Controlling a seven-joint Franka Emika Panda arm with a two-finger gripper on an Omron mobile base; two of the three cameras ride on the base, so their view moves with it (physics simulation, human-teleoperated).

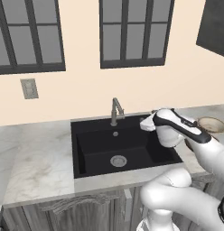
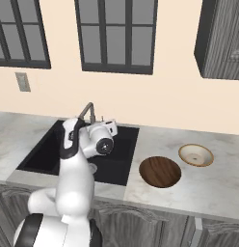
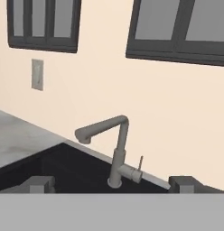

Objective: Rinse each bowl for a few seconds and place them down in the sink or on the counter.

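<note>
Sitting at the centre of the left base view, the black sink point(image 1: 127, 151) holds a round silver drain point(image 1: 118, 160), with the grey tap point(image 1: 116, 111) at its back rim. Right of it, above the sink's right edge, the gripper point(image 1: 145, 122) hangs with its 2 fingers spread, holding nothing. In the right base view, on the counter point(image 2: 218, 188) at right, the dark brown bowl point(image 2: 160, 171) lies centre-right, and the tan-rimmed bowl point(image 2: 195, 155) just beyond it, upper right.
</note>
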